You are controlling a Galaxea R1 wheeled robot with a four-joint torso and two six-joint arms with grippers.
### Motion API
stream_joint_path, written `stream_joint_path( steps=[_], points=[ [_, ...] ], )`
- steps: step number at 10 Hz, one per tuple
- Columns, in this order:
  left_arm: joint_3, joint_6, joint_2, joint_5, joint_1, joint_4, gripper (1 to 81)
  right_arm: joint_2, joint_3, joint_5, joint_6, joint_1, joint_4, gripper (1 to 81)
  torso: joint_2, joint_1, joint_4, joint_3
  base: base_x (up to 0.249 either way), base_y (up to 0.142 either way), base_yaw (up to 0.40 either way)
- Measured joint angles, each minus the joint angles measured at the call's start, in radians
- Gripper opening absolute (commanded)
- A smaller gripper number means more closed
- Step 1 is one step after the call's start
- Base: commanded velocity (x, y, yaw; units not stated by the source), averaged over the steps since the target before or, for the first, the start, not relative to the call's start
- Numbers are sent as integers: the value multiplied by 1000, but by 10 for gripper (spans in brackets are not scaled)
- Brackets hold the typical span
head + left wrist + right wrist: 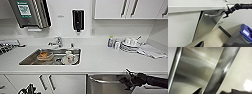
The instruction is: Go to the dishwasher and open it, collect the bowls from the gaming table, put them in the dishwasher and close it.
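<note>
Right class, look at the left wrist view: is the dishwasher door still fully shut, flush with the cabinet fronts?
No: the dishwasher door leans out from the cabinet line at its top, with the right gripper at its bar handle.

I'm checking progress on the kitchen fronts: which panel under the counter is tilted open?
The dishwasher, the stainless-steel front right of the sink. Its top leans out from the counter with the right gripper at its bar handle; the white cabinet doors sit flush.

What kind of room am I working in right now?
Most likely an office kitchenette: a steel sink holding dishes is set in a white counter, with a stainless dishwasher below, whose handle the right gripper is at.
</note>
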Motion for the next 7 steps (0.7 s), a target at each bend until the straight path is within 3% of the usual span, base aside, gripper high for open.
stream_joint_path(
  steps=[7],
  points=[
    [0, -3, 3, 0, 0, 0, 811, -6, 9, 4, 0, -5, -1, 811, 0, 0, 0, 0, 0, 0, 0]
  ],
)
